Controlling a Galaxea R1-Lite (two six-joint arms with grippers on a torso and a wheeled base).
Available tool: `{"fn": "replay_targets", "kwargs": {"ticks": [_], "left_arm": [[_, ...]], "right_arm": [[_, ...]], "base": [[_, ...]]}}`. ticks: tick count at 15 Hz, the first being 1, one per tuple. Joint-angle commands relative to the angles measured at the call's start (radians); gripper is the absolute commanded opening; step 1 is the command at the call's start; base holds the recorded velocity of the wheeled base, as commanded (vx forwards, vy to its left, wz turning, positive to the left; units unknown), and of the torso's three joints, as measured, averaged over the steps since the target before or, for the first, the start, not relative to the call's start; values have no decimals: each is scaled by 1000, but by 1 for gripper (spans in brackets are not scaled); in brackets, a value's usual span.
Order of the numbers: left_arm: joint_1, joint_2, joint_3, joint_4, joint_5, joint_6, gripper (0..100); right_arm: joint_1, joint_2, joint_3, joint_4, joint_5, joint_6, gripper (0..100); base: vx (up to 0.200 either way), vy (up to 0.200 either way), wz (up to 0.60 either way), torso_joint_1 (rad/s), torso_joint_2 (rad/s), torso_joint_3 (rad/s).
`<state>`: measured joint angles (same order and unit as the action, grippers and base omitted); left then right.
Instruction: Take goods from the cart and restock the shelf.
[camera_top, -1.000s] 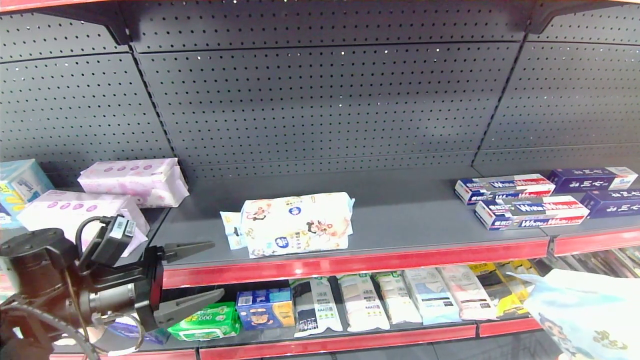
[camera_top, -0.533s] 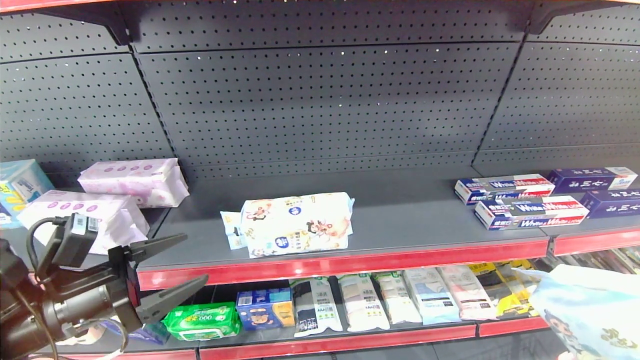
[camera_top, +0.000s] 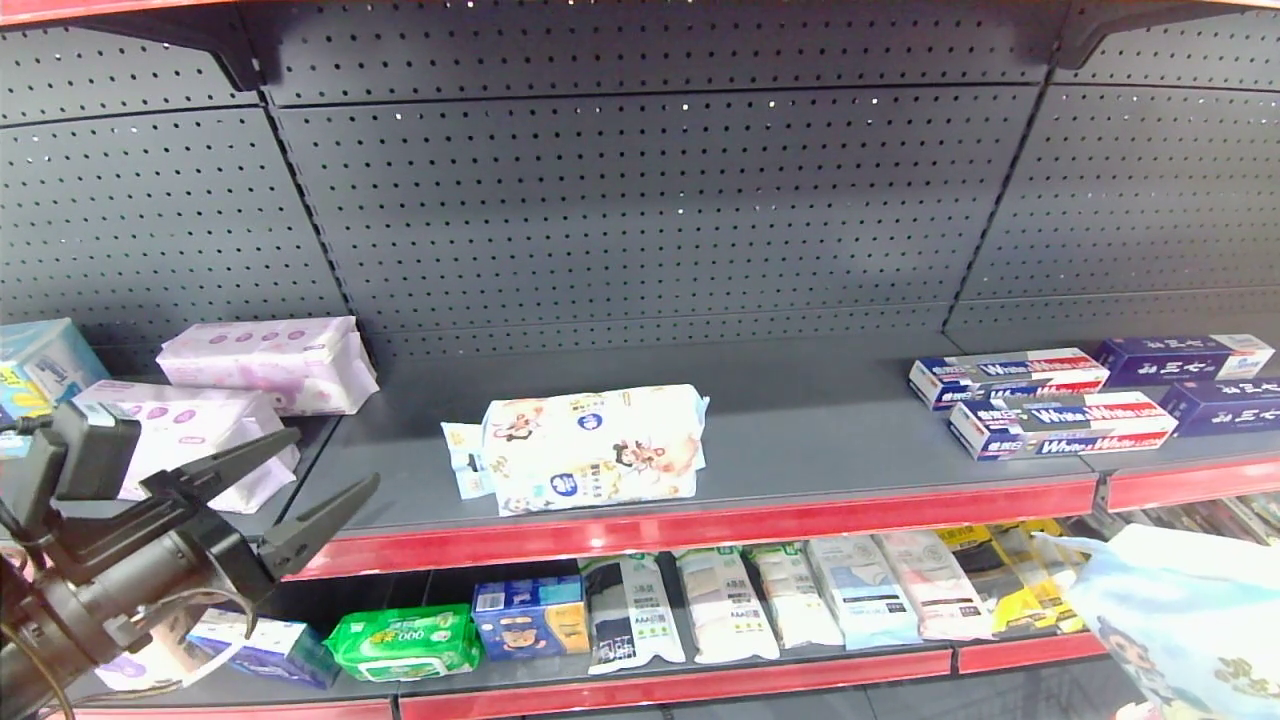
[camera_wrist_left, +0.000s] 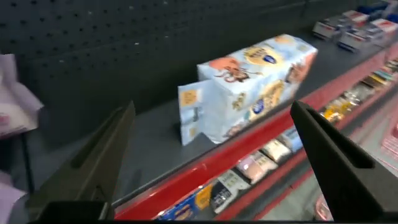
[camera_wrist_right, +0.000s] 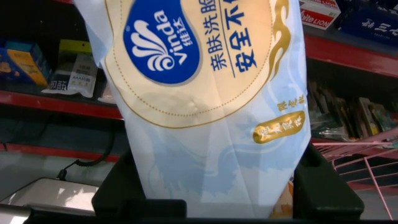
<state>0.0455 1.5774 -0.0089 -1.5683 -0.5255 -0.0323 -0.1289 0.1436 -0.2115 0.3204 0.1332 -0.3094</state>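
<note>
Tissue pack (camera_top: 1180, 620) pinched in right gripper (camera_wrist_right: 227, 199), below red shelf edge (camera_top: 700, 525); left gripper (camera_top: 335, 458) spread.

From head, down onto dark perforated metal shelf (camera_top: 800, 420); left wrist nearer, sharing cartoon-printed white tissue pack (camera_top: 595, 445); right wrist lower, facing the pack in its own gripper.

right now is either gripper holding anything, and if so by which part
The right gripper holds a soft white-and-blue pack by one end, with a finger pressed against each side. The left gripper is open and holds nothing.
</note>
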Motion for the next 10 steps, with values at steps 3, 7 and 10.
{"fn": "replay_targets", "kwargs": {"ticks": [3, 7, 10], "left_arm": [[2, -5, 6, 14, 134, -1, 100], [11, -5, -31, 59, 234, -1, 100], [16, -16, -98, 162, 349, -1, 100]], "right_arm": [[0, -6, 1, 0, 0, -1, 0], [0, -21, 3, 0, 0, 3, 0], [-1, -27, 7, 0, -1, 4, 0]], "base": [[0, 0, 0, 0, 0, 0], [0, 0, 0, 0, 0, 0], [0, 0, 0, 0, 0, 0]]}}
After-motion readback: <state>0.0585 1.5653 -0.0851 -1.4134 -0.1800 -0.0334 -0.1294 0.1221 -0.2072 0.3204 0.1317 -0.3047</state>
